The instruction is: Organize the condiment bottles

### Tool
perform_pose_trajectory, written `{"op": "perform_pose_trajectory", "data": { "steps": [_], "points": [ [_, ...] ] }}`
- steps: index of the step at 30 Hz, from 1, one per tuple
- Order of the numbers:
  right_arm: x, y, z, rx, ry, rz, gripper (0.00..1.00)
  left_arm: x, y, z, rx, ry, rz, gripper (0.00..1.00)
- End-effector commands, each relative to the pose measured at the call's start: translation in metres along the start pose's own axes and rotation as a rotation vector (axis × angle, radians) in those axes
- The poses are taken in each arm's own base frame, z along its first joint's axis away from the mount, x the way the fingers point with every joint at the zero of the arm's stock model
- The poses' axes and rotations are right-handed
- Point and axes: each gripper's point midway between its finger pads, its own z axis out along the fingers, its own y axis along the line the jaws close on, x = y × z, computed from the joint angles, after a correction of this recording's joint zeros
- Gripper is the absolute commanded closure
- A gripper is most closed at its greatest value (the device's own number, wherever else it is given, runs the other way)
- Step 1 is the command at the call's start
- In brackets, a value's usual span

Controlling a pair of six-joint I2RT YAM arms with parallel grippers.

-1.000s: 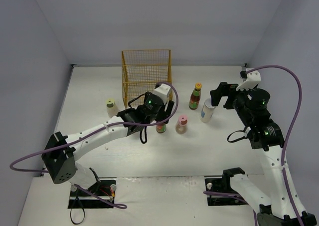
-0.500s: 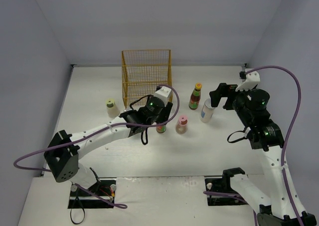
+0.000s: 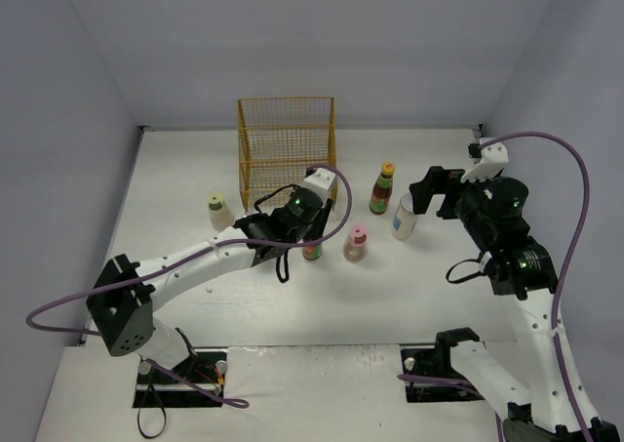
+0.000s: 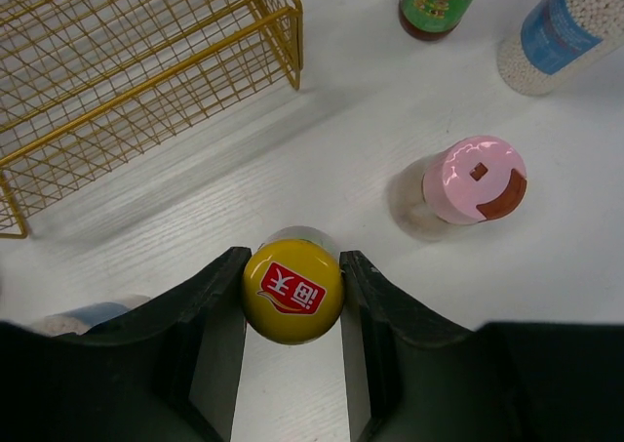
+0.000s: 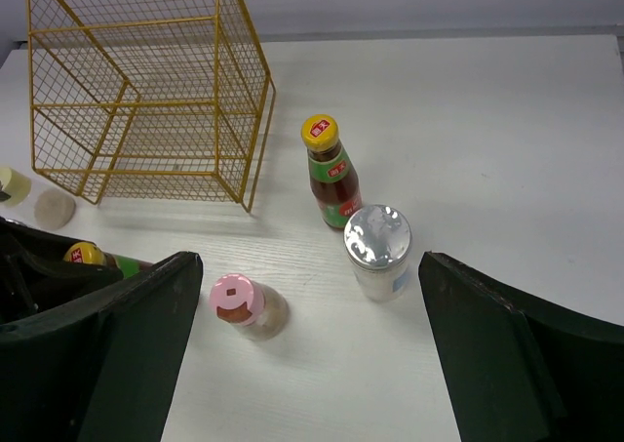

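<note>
Left gripper [image 4: 292, 305] clenched on yellow-capped bottle [image 4: 292, 288] near rack [image 4: 146, 81] corner, right gripper [image 5: 310, 266] spread open above jar [image 5: 378, 239]; risk: smooth round cap slips on lifting, bottle drops and topples pink-capped bottle [image 4: 473, 179].

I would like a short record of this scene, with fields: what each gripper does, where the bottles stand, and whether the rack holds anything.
left gripper: fingers shut on the yellow cap of a dark bottle, which stands in front of the rack
right gripper: open, holds nothing; silver-lid jar just ahead of it
rack: no bottle inside
loose bottles: second dark bottle, pink-cap bottle, green-cap bottle, all upright on the table, outside the rack
</note>
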Motion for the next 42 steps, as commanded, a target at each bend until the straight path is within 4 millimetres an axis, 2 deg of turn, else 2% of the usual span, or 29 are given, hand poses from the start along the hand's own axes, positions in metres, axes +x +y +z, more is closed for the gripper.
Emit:
{"op": "perform_pose_trajectory", "data": {
  "steps": [1,3,4,6,7,10,11,13,14,16,17,19,20,21,23,26,30,35,37,42],
  "points": [
    [-0.021,0.010,-0.005,-0.042,-0.070,0.010,0.00,-0.074,0.002,-0.034,-0.005,-0.149,-0.023,1.00],
    [-0.023,0.012,-0.008,-0.047,-0.074,0.026,0.00,-0.086,0.008,-0.042,-0.023,-0.148,-0.005,1.00],
    [-0.023,0.013,-0.009,-0.049,-0.074,0.036,0.00,-0.110,0.008,-0.053,-0.021,-0.186,-0.020,1.00],
    [-0.024,0.017,-0.012,-0.058,-0.071,0.065,0.00,-0.122,0.020,-0.059,-0.051,-0.181,-0.024,1.00],
    [-0.024,0.017,-0.012,-0.050,-0.072,0.077,0.00,-0.145,0.021,-0.070,-0.046,-0.223,-0.044,1.00],
    [-0.022,0.023,-0.015,-0.053,-0.055,0.124,0.00,-0.168,0.036,-0.078,-0.073,-0.249,-0.054,1.00],
    [-0.020,0.025,-0.017,-0.058,-0.047,0.139,0.00,-0.188,0.043,-0.088,-0.083,-0.289,-0.050,1.00],
    [-0.021,0.033,-0.020,-0.081,-0.051,0.144,0.00,-0.198,0.054,-0.089,-0.127,-0.289,-0.030,1.00],
    [-0.023,0.035,-0.024,-0.091,-0.060,0.145,0.00,-0.217,0.058,-0.094,-0.135,-0.320,-0.021,1.00],
    [-0.024,0.044,-0.031,-0.123,-0.065,0.138,0.00,-0.231,0.073,-0.097,-0.168,-0.333,-0.014,1.00],
    [-0.023,0.047,-0.033,-0.134,-0.059,0.134,0.00,-0.251,0.077,-0.103,-0.170,-0.371,-0.022,1.00],
    [-0.023,0.052,-0.037,-0.162,-0.059,0.118,0.00,-0.266,0.090,-0.107,-0.200,-0.389,-0.018,1.00],
    [-0.022,0.054,-0.038,-0.171,-0.053,0.114,0.00,-0.269,0.095,-0.098,-0.223,-0.379,0.008,1.00],
    [-0.020,0.054,-0.038,-0.175,-0.049,0.111,0.00,-0.288,0.106,-0.111,-0.238,-0.424,-0.005,1.00],
    [-0.020,0.056,-0.038,-0.187,-0.051,0.089,0.00,-0.297,0.111,-0.106,-0.234,-0.437,0.007,1.00],
    [-0.020,0.053,-0.036,-0.173,-0.050,0.081,0.00,-0.319,0.128,-0.111,-0.250,-0.510,-0.016,1.00],
    [-0.021,0.054,-0.035,-0.180,-0.050,0.065,0.00,-0.333,0.141,-0.110,-0.261,-0.576,-0.026,1.00],
    [-0.020,0.054,-0.036,-0.184,-0.061,0.068,0.00,-0.348,0.151,-0.105,-0.259,-0.631,-0.011,1.00],
    [-0.014,0.054,-0.033,-0.186,-0.042,0.068,0.00,-0.355,0.151,-0.108,-0.250,-0.651,-0.006,1.00],
    [-0.004,0.054,-0.030,-0.188,-0.012,0.075,0.00,-0.357,0.161,-0.105,-0.271,-0.664,0.000,1.00]
  ]
}}
